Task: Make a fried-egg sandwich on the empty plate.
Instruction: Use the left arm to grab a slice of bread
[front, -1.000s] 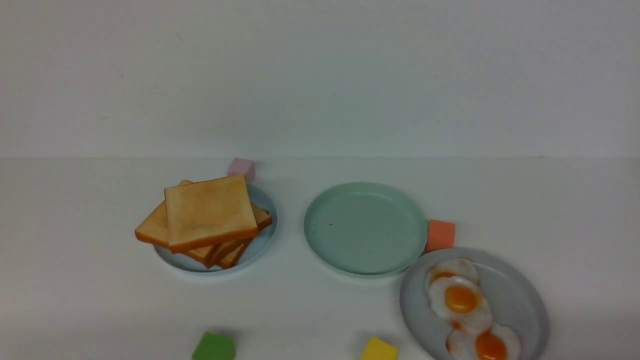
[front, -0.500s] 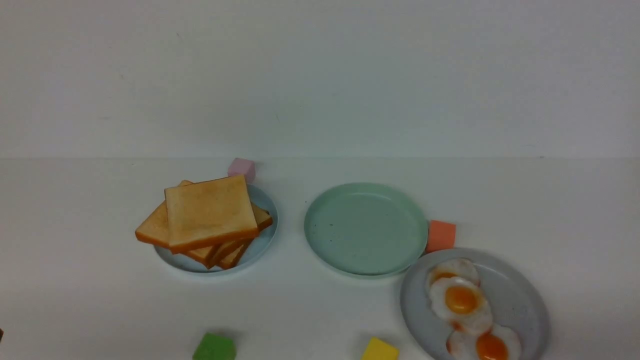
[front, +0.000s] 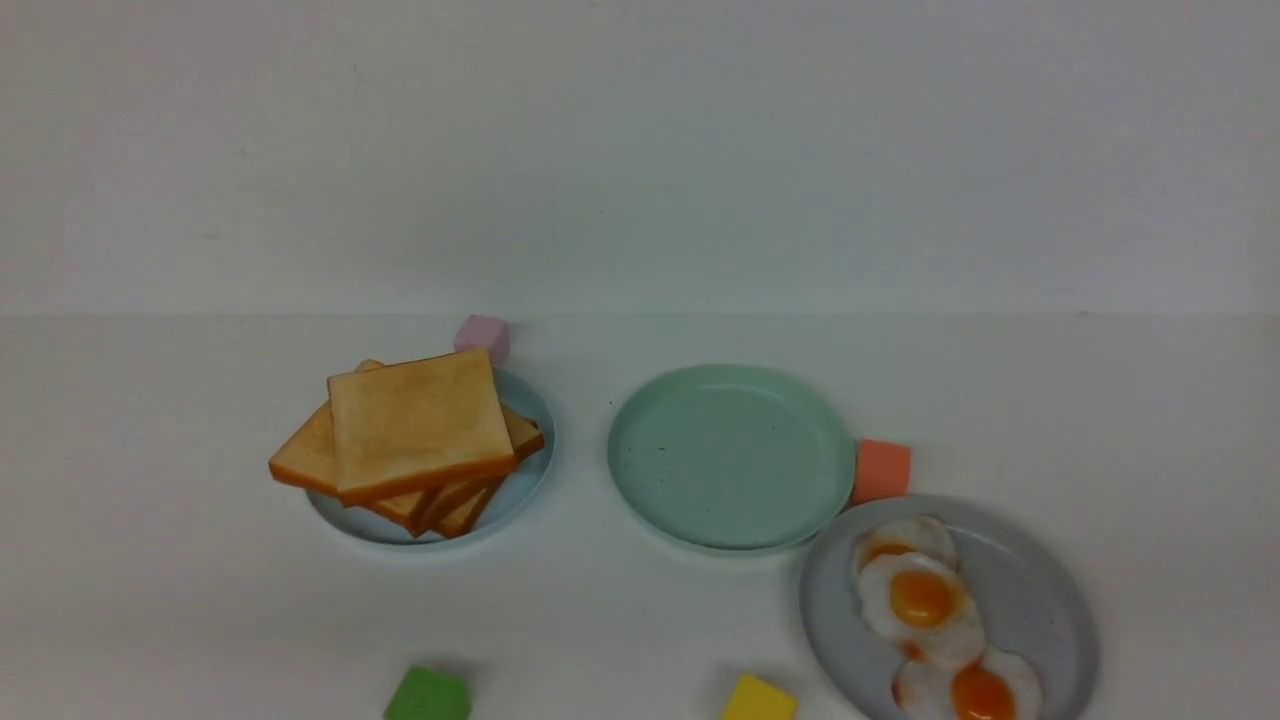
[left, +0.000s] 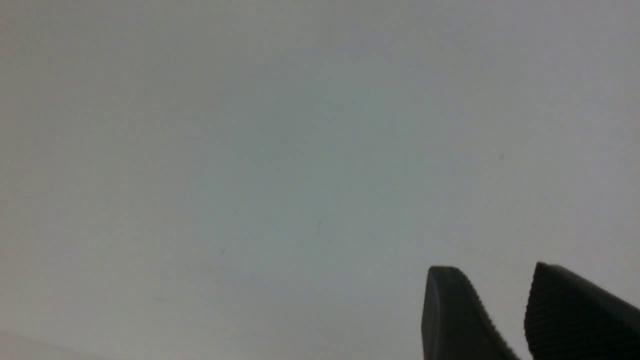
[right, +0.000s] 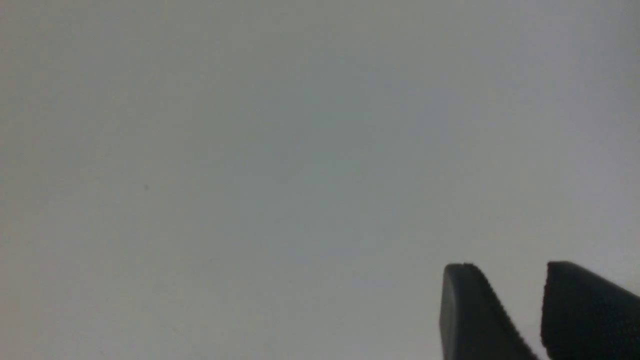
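Front view shows us the empty plate (front: 731, 456) bare on the surface (front: 640, 620), between the toast pile (front: 410, 435) at our left and the fried eggs (front: 922, 597) on the grey plate (front: 1040, 610) at our right; our left fingers (left: 450, 320) and right fingers (right: 467, 320) stand slightly parted, gripping nothing.

Table (front: 180, 580) bears mint plate (front: 730, 460), blue plate (front: 532, 468), grey plate (front: 1040, 600) (blocks (front: 881, 470) too).

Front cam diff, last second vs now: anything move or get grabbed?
Nothing visibly changed. The toast pile, empty plate, fried eggs and orange block sit where they were. Left pincer and right pincer show a gap, holding nothing.
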